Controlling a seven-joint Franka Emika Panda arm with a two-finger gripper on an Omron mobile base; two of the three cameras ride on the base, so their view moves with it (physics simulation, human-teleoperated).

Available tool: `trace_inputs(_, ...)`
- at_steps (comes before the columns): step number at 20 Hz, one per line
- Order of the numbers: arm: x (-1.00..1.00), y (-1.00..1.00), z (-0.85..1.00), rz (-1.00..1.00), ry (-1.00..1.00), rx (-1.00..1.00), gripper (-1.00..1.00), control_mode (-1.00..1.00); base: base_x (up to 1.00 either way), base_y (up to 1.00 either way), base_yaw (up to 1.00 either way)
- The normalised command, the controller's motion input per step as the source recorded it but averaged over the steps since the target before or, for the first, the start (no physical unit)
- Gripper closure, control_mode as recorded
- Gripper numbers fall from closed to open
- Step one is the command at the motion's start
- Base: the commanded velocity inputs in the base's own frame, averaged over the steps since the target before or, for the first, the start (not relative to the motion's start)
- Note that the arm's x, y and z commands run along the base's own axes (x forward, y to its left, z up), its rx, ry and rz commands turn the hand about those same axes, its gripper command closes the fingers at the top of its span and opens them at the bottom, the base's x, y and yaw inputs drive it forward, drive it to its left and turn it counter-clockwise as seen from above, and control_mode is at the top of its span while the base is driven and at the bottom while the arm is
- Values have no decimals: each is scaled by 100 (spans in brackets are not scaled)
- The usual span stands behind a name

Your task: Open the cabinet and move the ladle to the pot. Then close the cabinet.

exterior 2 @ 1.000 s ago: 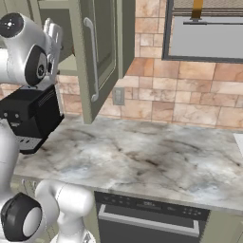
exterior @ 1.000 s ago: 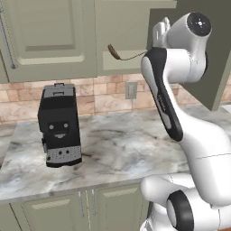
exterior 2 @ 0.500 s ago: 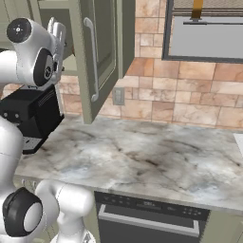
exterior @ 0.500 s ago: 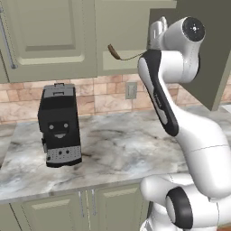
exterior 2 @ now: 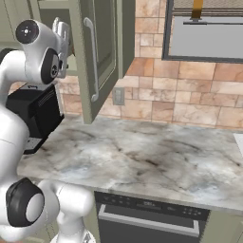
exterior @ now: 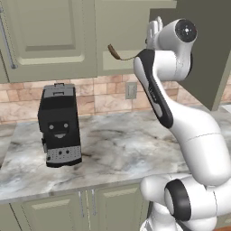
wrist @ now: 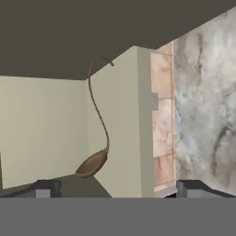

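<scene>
The cabinet (exterior: 203, 45) stands open, its door (exterior 2: 102, 47) swung out with the long silver bar handle (exterior 2: 92, 61) facing the room. The brown ladle (exterior: 115, 53) lies inside, its scoop above the cabinet's lower edge. In the hand view the ladle (wrist: 92, 165) rests on the cabinet's floor, and its thin curved handle runs away from the scoop. My gripper (wrist: 117, 189) is open, a short way in front of the scoop, with nothing between its fingers. It is raised high at the cabinet opening (exterior: 155, 31). The pot is out of view.
A black coffee machine (exterior: 58, 126) stands on the marble counter (exterior: 122, 149) at the left, below closed wall cabinets (exterior: 49, 36). A wall outlet (exterior: 131, 90) sits in the tiled backsplash. An appliance front (exterior 2: 147, 213) is under the counter, and a dark-framed window sits at the upper right.
The arm's upper joints have swung a little to the left toward the cabinet opening. The gripper stays open and the ladle has not moved.
</scene>
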Motion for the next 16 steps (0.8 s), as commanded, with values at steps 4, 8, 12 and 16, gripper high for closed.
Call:
trace_inputs(4, 10, 0, 0, 0, -3, 0, -100, -100, 0, 0, 0)
trace_inputs(8, 5, -4, 0, 0, -2, 0, -100, -100, 0, 0, 0)
trace_inputs(12, 10, 0, 0, 0, -3, 0, -100, -100, 0, 0, 0)
trace_inputs(16, 0, -27, 0, 0, -10, 0, -100, -100, 0, 0, 0)
